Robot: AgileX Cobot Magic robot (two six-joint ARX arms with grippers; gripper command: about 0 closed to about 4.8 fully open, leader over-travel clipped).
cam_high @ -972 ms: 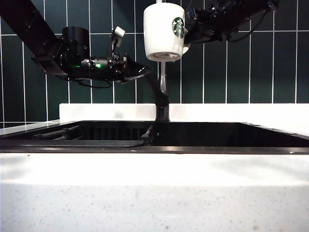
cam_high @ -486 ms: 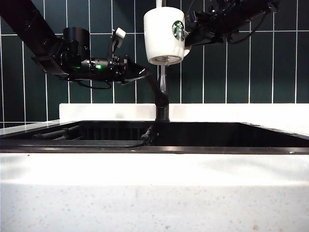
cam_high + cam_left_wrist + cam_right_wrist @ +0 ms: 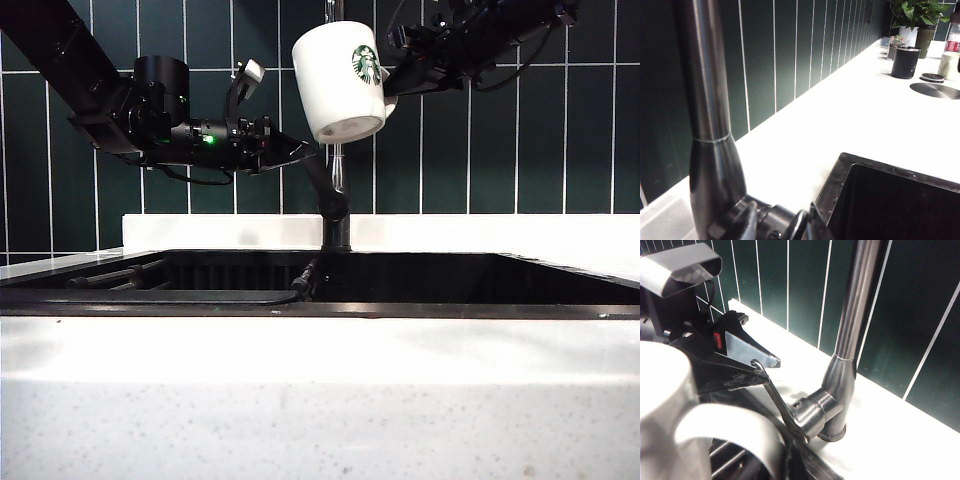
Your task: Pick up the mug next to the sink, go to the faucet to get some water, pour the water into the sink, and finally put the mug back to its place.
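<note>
One mug (tilted), two grippers.

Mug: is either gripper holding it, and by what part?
The right gripper holds the mug by its handle side, high above the sink, tilted. The left gripper is open at the faucet lever, gripping nothing.

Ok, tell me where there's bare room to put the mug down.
Free: the white counter in front of the sink, and the strip between tiled wall and sink rim. Crowded: around the faucet, where the open left gripper sits at the lever and the right gripper holds the mug.
</note>
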